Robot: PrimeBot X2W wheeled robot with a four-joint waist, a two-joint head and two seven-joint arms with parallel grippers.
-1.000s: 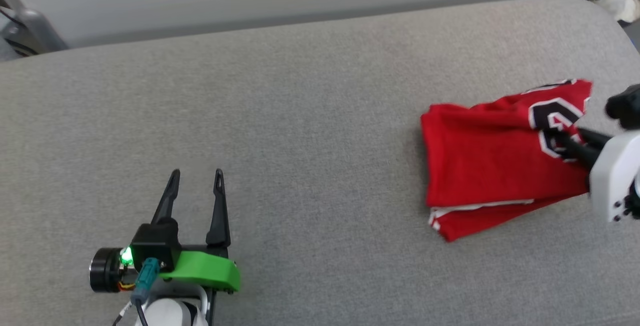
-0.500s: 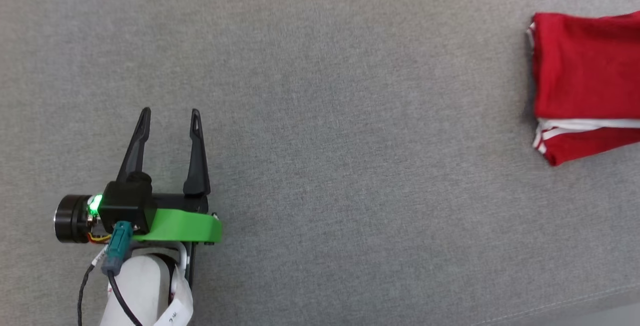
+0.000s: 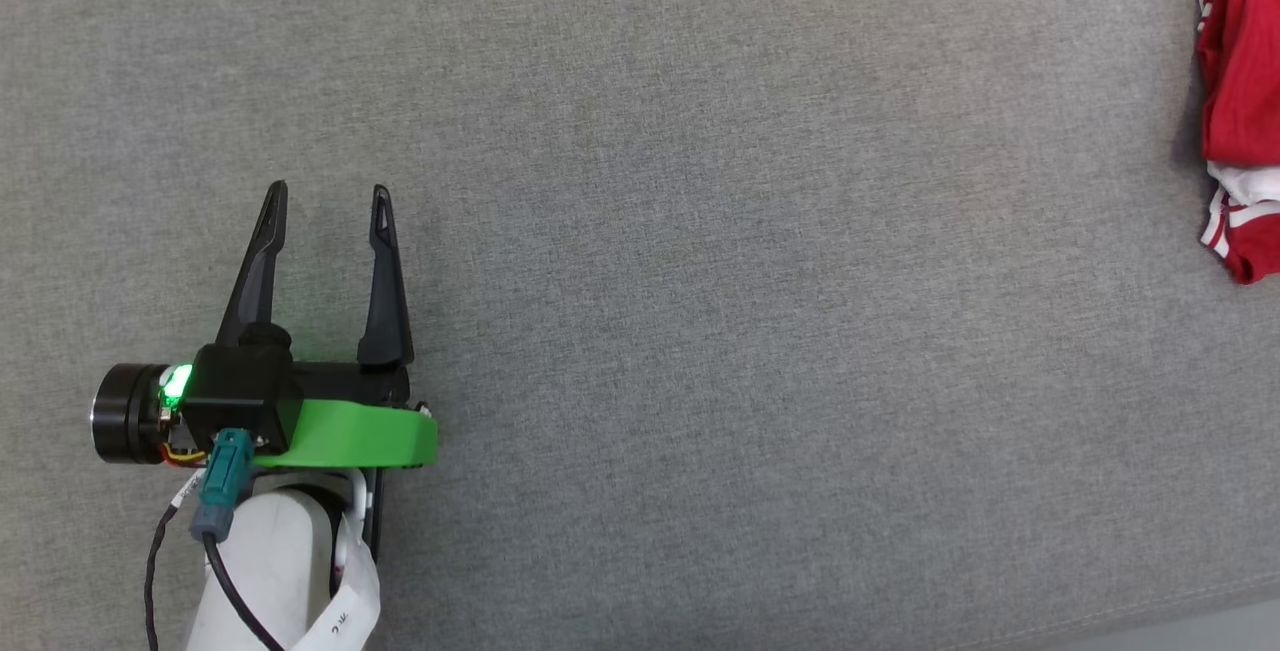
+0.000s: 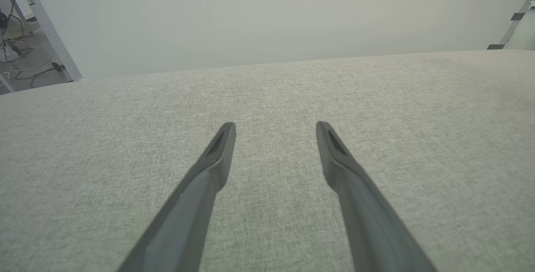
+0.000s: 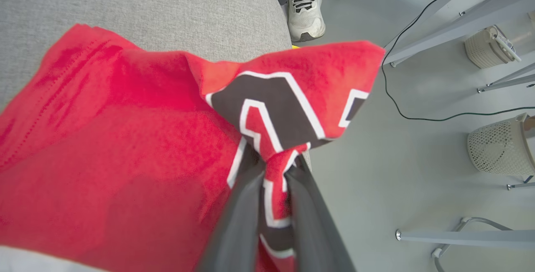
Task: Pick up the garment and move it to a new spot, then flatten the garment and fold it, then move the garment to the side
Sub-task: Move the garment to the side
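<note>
Grey fabric surface (image 5: 167,4) under garment (image 5: 125,138) — pale floor (image 5: 376,188) beyond

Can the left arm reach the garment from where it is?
Doubtful. Nothing blocks the open left pincer, only bare cushion lies between, but the garment sits far across, pinched in the right pincer.

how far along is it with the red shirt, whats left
Done, apparently: the garment lies in stacked layers at the right edge of the grey surface, so folding looks finished. In hand: the right gripper is shut on the garment at its printed number, seemingly the move to the side. Left: set it down and let go. The left gripper is open, holding nothing.
</note>
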